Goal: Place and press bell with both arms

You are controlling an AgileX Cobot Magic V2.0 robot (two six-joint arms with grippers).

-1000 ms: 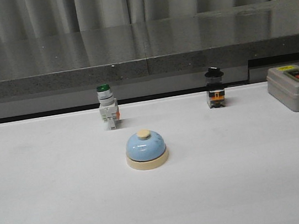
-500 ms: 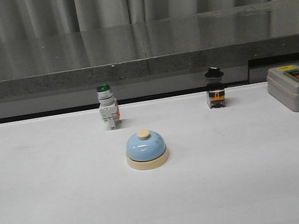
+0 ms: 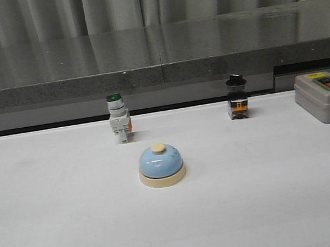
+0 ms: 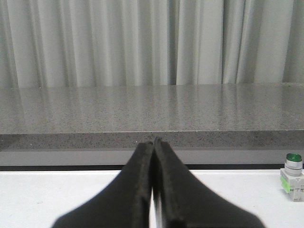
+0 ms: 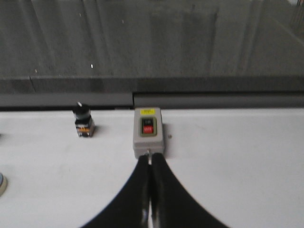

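The light-blue bell (image 3: 161,164) with cream base and knob stands upright in the middle of the white table (image 3: 274,200); a sliver of its base shows at the edge of the right wrist view (image 5: 2,184). Neither arm shows in the front view. My left gripper (image 4: 154,140) is shut and empty above the table, pointing at the grey ledge. My right gripper (image 5: 150,157) is shut and empty, its tips high above the table, pointing toward the grey button box (image 5: 148,130). The bell is hidden from the left wrist view.
A green-capped white push-button switch (image 3: 119,124) stands behind the bell to the left, also in the left wrist view (image 4: 292,176). A black knob switch (image 3: 237,97) stands behind to the right. The grey box with red and green buttons (image 3: 326,96) sits far right. A grey stone ledge (image 3: 156,57) runs along the back.
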